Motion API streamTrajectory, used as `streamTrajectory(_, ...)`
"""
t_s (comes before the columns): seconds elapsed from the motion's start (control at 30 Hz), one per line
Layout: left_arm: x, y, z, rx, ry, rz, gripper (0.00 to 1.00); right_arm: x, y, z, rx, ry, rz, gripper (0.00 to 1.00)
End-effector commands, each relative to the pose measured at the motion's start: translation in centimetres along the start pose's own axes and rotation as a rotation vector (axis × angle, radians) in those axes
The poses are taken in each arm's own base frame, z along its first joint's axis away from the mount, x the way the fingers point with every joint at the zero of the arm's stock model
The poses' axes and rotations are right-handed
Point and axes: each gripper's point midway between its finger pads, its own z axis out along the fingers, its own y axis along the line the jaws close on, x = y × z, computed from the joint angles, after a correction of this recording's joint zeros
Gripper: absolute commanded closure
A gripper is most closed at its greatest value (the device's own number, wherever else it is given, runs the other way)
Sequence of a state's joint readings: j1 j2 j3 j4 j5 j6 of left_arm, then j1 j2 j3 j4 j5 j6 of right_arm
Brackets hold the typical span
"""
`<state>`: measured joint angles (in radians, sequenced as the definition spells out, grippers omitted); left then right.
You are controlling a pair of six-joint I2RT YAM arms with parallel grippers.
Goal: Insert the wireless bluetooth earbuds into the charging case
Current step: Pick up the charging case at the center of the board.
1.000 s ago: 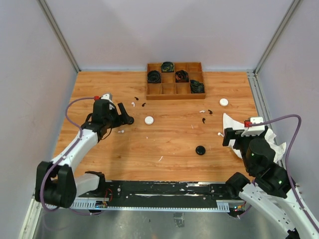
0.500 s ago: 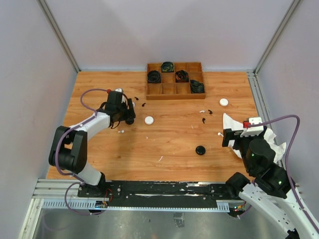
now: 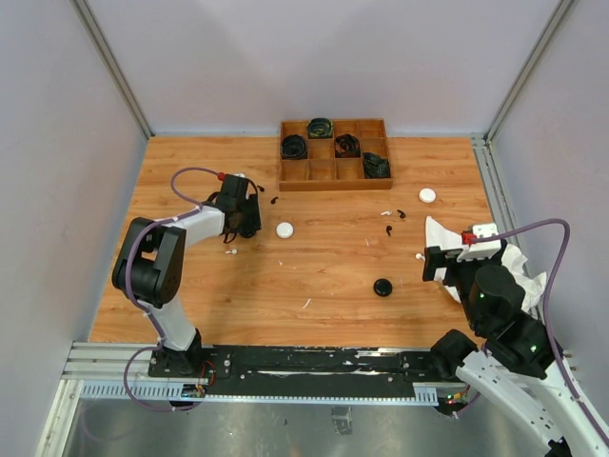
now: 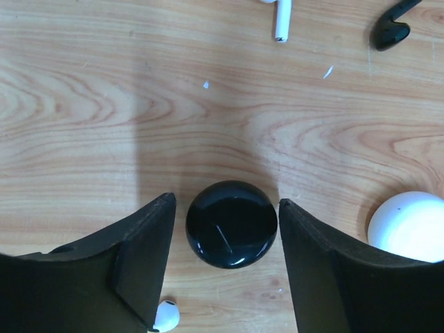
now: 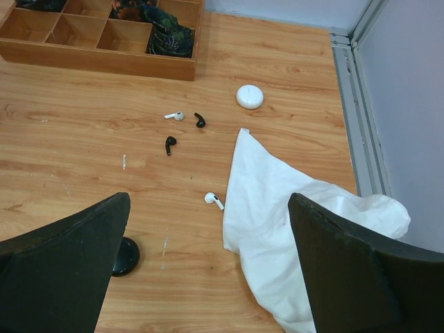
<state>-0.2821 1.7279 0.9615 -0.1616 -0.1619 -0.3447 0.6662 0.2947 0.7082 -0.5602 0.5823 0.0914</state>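
In the left wrist view a black round charging case (image 4: 232, 223) lies on the wood between the fingers of my left gripper (image 4: 225, 201). The jaws stand open close on either side, with a thin gap at each. A white earbud (image 4: 165, 316) lies by the left finger. Farther off lie another white earbud (image 4: 281, 15) and a black earbud (image 4: 390, 28). From above, my left gripper (image 3: 249, 219) sits left of a white case (image 3: 284, 229). My right gripper (image 5: 208, 208) hangs open above the table, over a white earbud (image 5: 214, 200).
A wooden divided tray (image 3: 333, 181) with coiled cables stands at the back. A white cloth (image 5: 291, 222) lies at the right. A second black case (image 3: 383, 287), a white case (image 3: 427, 195) and black earbuds (image 5: 170, 144) (image 5: 200, 120) lie mid-table.
My left arm has moved down and slightly right, and its jaws have narrowed around the black case. The right arm has not moved.
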Motion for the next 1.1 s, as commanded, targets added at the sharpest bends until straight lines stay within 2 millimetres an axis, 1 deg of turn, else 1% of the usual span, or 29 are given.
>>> streamTrajectory(0.0,0.4,-0.6,0.6,-0.006,0.026,0.033,0.37,-0.1,0.2,0.3,-0.005,-0.007,-0.007,0.01)
streamTrajectory(0.17,2.0,-1.2,0.1,0.006,0.05,0.053,0.51,-0.4,0.3,0.1,-0.015,-0.018,0.005,0.01)
streamTrajectory(0.3,2.6,-1.9,-1.3,0.034,0.03,0.067,0.55,-0.6,0.9,0.1,-0.047,-0.017,0.014,0.01)
streamTrajectory(0.37,2.5,-2.5,-2.3,0.056,0.004,0.09,0.56,-0.5,1.7,0.3,-0.082,-0.006,0.016,0.01)
streamTrajectory(0.53,2.5,-5.0,-5.1,0.131,-0.084,0.163,0.56,0.3,4.4,1.1,-0.185,0.07,0.005,0.02)
streamTrajectory(0.63,2.7,-6.3,-6.5,0.177,-0.127,0.182,0.56,1.4,6.2,1.9,-0.233,0.142,0.011,0.01)
streamTrajectory(0.77,2.9,-8.1,-8.5,0.25,-0.209,0.239,0.56,2.9,9.4,2.9,-0.345,0.211,0.016,0.01)
streamTrajectory(0.83,2.6,-9.1,-9.8,0.286,-0.269,0.277,0.56,3.6,11.2,3.0,-0.426,0.25,0.015,0.01)
streamTrajectory(0.9,2.2,-10.3,-11.3,0.327,-0.337,0.326,0.56,3.4,13.0,2.6,-0.52,0.263,0.029,0.02)
streamTrajectory(0.97,1.8,-11.3,-12.9,0.361,-0.411,0.383,0.56,2.6,14.8,2.5,-0.606,0.231,0.065,0.01)
streamTrajectory(1.07,1.6,-12.9,-15.5,0.434,-0.533,0.47,0.56,2.0,16.7,3.0,-0.674,0.192,0.111,0.01)
